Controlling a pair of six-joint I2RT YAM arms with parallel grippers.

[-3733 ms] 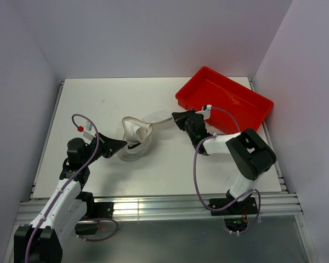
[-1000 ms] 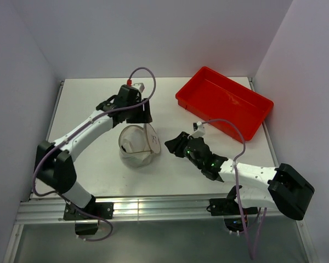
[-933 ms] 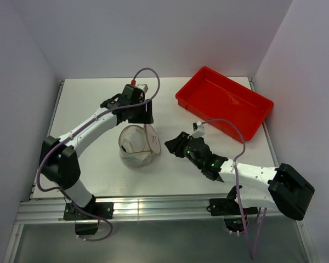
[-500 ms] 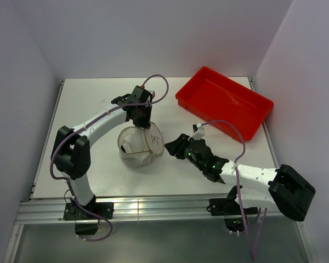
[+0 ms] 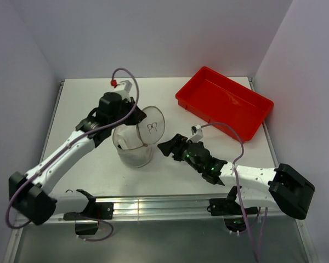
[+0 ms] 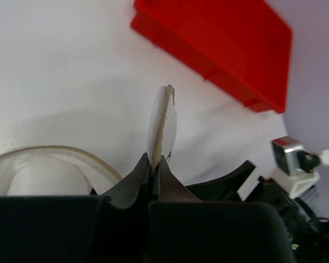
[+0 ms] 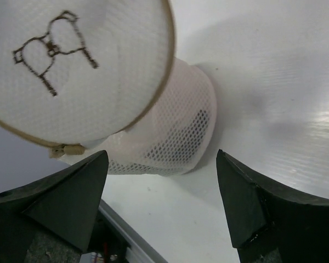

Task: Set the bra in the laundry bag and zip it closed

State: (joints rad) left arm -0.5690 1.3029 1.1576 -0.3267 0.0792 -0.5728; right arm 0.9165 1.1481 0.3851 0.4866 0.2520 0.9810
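Left claw (image 6: 155,164) pinches round lid (image 5: 151,121) of whitish mesh laundry bag (image 5: 134,152); right claw (image 5: 167,147) wide, empty. Seat lid squarely before zipping.

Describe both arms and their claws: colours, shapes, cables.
The left arm and right arm have white tube links and bulky black joints. A purple cable loops along each. The left claw and right claw are black, with wedge-shaped fingers. Green lights glow on the right arm.
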